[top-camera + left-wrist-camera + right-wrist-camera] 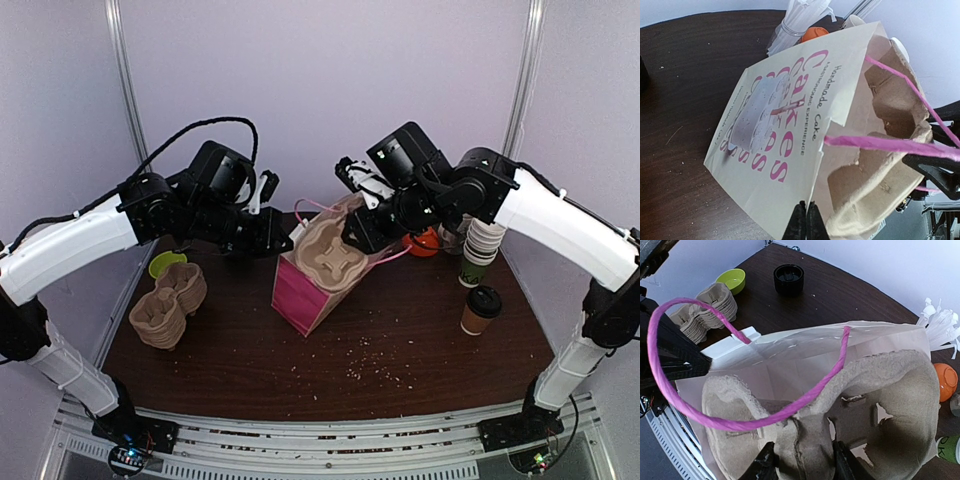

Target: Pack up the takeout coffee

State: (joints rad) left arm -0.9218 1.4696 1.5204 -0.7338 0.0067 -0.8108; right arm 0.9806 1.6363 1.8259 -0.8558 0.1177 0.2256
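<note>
Dark wooden table [420,350], lavender walls behind. Left gripper [806,210]: fingers together, apparently pinching the rim of the paper bag [303,292]. Right gripper [802,462]: clamped on the pulp cup carrier [330,250] lodged in the bag mouth. Takeout coffee [481,310]: stands on the table's right side, long axis vertical, lid uppermost, well apart from both claws, toward the near edge from the right gripper. Judgement: the right arm is nearer
</note>
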